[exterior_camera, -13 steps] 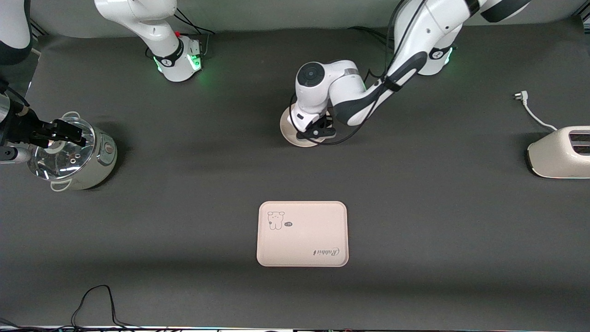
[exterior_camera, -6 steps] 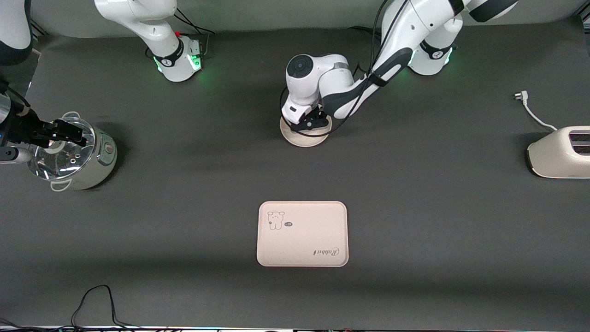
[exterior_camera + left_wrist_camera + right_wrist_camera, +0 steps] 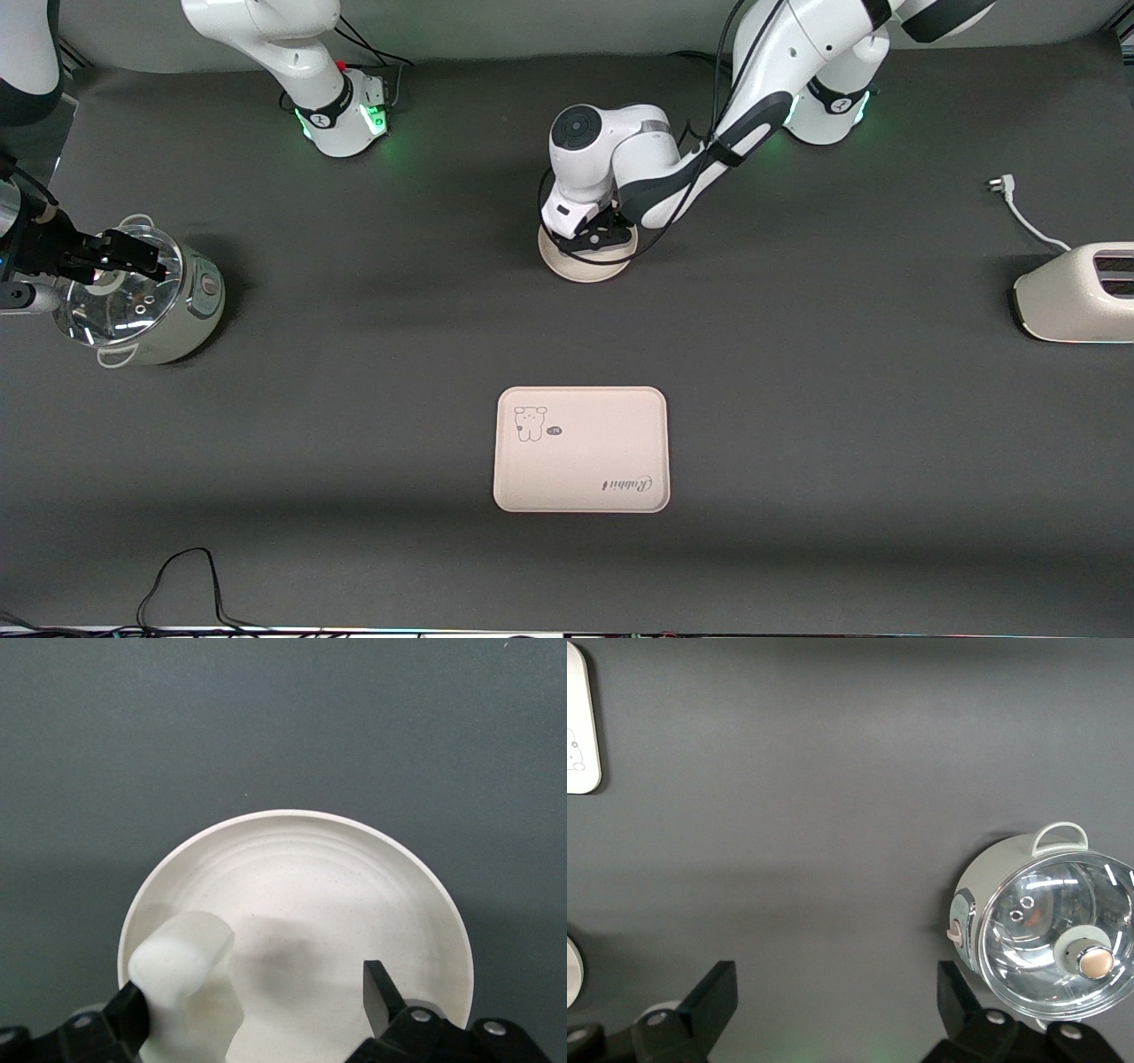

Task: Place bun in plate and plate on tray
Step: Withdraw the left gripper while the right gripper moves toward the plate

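The round cream plate point(image 3: 585, 267) lies on the dark table mat, farther from the front camera than the tray point(image 3: 580, 449). My left gripper point(image 3: 595, 241) is low over the plate and open. In the left wrist view the off-white bun point(image 3: 182, 948) sits over the plate point(image 3: 310, 895) against one finger, and the other finger point(image 3: 381, 992) stands well apart from it. The left gripper point(image 3: 257, 988) is not closed on the bun. My right gripper point(image 3: 124, 252) waits open and empty over a pot at the right arm's end; it also shows in the right wrist view point(image 3: 837, 988). A tray corner point(image 3: 580, 718) shows there.
A pale green pot with a glass lid point(image 3: 151, 301) stands at the right arm's end, also in the right wrist view point(image 3: 1045, 930). A cream toaster point(image 3: 1076, 292) with its white cord and plug point(image 3: 1010, 195) stands on my left side of the table. A black cable point(image 3: 186, 576) lies by the near edge.
One second ago the left gripper was over the plate's nearer edge; it has shifted to over the plate's middle. It has held still for the last half second. The right arm has not moved.
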`<state>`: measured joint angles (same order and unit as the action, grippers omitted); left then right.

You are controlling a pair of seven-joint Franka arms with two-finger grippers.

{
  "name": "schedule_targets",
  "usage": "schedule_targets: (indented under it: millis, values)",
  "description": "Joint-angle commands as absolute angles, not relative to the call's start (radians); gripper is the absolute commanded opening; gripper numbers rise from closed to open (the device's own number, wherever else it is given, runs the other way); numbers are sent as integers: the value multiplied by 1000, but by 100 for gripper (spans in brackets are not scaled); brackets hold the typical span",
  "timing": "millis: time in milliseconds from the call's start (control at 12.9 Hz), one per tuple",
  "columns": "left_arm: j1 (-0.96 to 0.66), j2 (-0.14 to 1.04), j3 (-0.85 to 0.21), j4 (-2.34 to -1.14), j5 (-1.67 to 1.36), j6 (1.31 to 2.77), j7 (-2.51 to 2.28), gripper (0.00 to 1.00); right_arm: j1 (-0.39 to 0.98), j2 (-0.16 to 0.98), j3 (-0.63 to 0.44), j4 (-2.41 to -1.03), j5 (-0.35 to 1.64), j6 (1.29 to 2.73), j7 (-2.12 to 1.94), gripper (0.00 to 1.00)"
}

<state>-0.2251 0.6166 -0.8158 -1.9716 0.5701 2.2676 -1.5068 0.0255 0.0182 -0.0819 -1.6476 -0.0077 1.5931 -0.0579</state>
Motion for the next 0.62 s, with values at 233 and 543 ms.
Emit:
schedule_targets:
  millis: [233,543]
  values:
    - [-250,601,-801,-1957,586,2258,-1534,100,21,2,-71,-1655,-29,1588,-34,100]
    - [-250,601,-801,-1957,587,2260,-1534,100,21,2,-71,-1655,-29,1588,-34,100]
